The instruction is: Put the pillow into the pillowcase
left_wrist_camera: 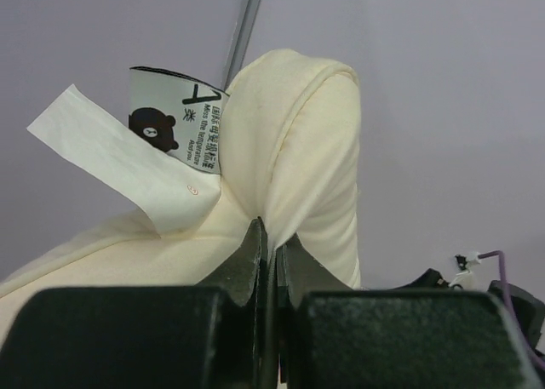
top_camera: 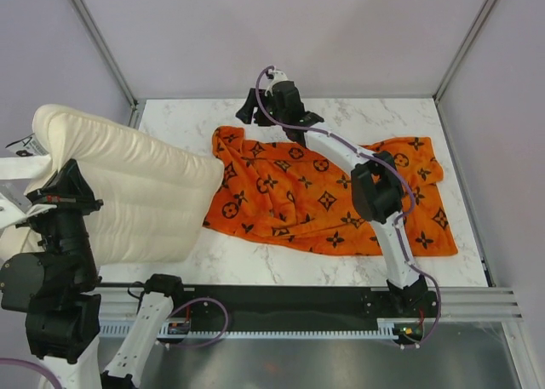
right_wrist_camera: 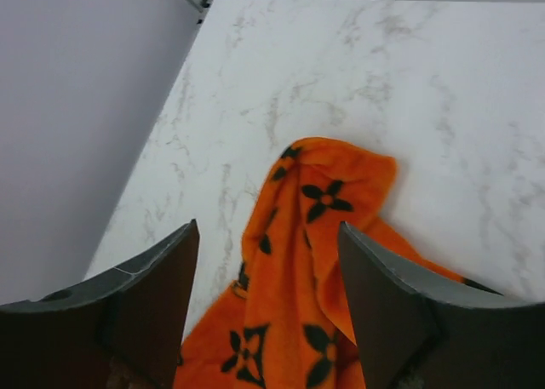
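**Top view.** The pillow (top_camera: 149,189) lies at 9 o'clock, plump, with its left end held up in the air by the left gripper. Its right edge touches or just overlaps the pillowcase (top_camera: 328,197). The pillowcase lies flat and wrinkled from the centre out to 3 o'clock. The left gripper (top_camera: 78,203) is at the pillow's near-left end. The right gripper (top_camera: 278,115) hangs at 12 o'clock, above the case's far edge near its far-left corner.

**Left wrist.** The left gripper (left_wrist_camera: 272,251) has its fingers pressed together on a pinch of the pillow (left_wrist_camera: 298,142) cover. A printed label (left_wrist_camera: 177,121) and a white tag (left_wrist_camera: 115,159) stick up just beside it. The hold is on cloth only, so I judge it thin and will drag slowly.

**Right wrist.** The right gripper (right_wrist_camera: 268,231) is spread wide and holds nothing. A folded corner of the pillowcase (right_wrist_camera: 328,193) sits between the fingers, lower down. I cannot tell how far above it they are, nor whether this corner belongs to the open mouth.

**Step in hand, as I read it.** Take the case's edge and lift it to make a mouth.
- Descend straight onto the corner.
- Catch the upper layer only; pinching both layers would keep the case closed.
- Lift toward 12 o'clock before the pillow is fed in from 9 o'clock.
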